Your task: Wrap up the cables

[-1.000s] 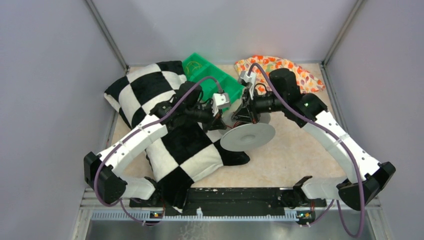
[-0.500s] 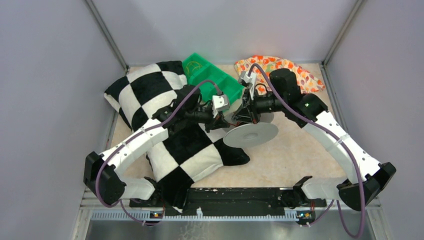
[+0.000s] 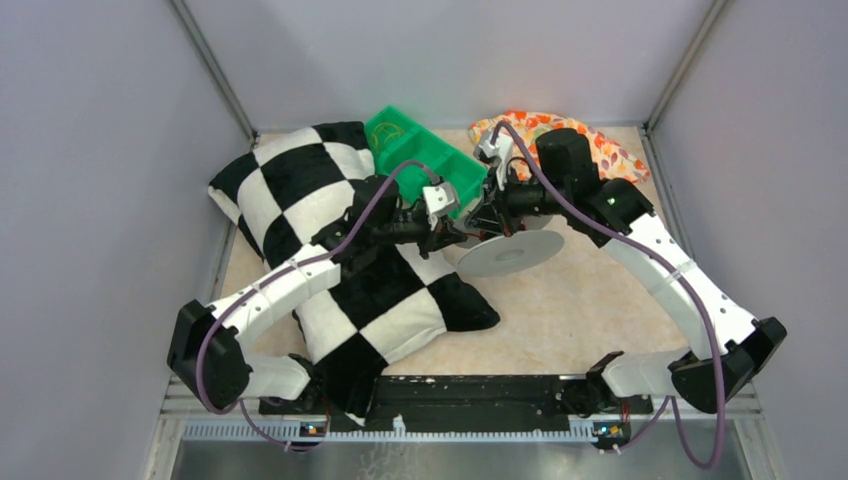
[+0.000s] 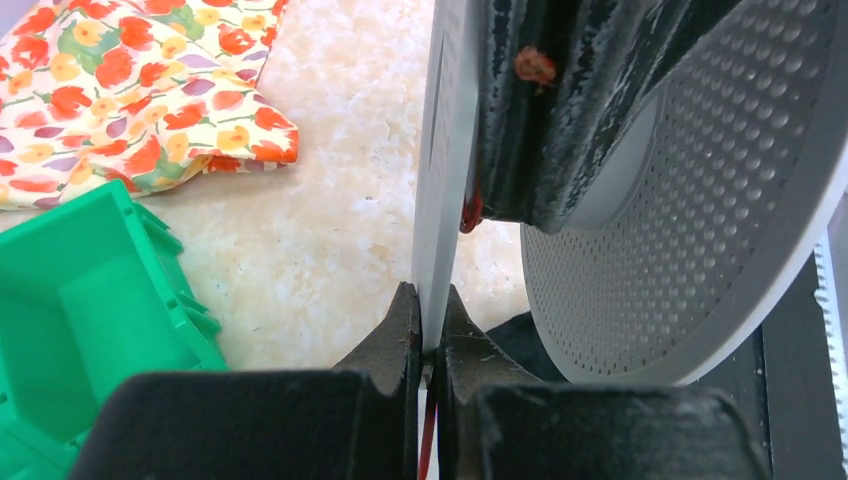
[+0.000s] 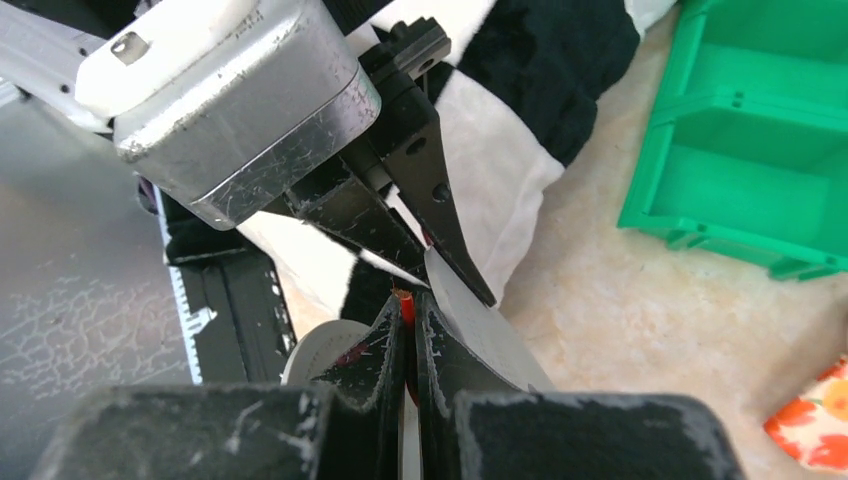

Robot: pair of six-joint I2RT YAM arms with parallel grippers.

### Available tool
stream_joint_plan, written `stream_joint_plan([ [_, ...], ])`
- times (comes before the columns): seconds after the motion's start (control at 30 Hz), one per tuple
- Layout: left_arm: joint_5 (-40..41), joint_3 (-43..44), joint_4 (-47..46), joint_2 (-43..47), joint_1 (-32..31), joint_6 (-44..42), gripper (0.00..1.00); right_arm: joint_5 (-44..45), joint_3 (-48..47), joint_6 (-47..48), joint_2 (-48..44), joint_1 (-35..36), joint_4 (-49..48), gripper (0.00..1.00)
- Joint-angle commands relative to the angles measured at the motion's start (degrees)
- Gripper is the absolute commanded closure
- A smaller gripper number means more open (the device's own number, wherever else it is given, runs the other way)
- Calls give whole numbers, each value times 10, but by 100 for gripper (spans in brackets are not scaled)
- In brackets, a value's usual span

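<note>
A grey spool with two round flanges [image 3: 510,253] hangs between both grippers above the table. My left gripper [image 3: 455,238] is shut on the thin edge of one flange [image 4: 437,200]; its fingertips meet at the rim [image 4: 430,292]. A thin red cable [image 4: 428,445] runs between its fingers. The perforated second flange [image 4: 680,220] fills the right of the left wrist view. My right gripper [image 3: 490,222] is shut on the cable's red end [image 5: 403,303], fingertips together [image 5: 410,300], right beside the left gripper's fingers [image 5: 440,210]. Most of the cable is hidden.
A black-and-white checkered pillow [image 3: 300,200] lies under the left arm. A green divided bin [image 3: 420,150] stands at the back centre, and a floral cloth [image 3: 590,140] lies at the back right. A black rail [image 3: 470,390] runs along the near edge.
Both grippers and the spool have moved together a little to the right and toward the back. The spool's flange now lies flatter and farther from the pillow.
</note>
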State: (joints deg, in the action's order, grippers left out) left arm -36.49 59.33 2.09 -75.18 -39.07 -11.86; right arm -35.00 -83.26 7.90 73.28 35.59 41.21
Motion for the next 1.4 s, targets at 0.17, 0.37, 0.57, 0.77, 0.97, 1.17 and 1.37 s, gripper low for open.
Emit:
stream_joint_plan([
  [0.17, 63, 32, -204, -25, 3, 108, 100, 16, -54, 12, 31, 10, 27, 95],
  [0.37, 73, 24, -222, -25, 3, 117, 100, 13, -38, 9, 24, 10, 17, 93],
  [0.57, 88, 6, -258, -25, 3, 151, 100, 5, -33, 8, 25, 10, 10, 100],
  [0.77, 97, 5, -267, -28, 3, 168, 100, 1, -28, 5, 19, 10, 4, 100],
  [0.97, 107, 7, -264, -35, 3, 161, 100, -9, -40, 20, 31, 9, 28, 100],
  [1.17, 125, 17, -259, -31, 3, 143, 100, -10, -61, 32, 50, 10, 51, 95],
  [1.37, 147, -3, -299, -12, 3, 131, 100, -27, -84, 28, 59, 9, 53, 81],
])
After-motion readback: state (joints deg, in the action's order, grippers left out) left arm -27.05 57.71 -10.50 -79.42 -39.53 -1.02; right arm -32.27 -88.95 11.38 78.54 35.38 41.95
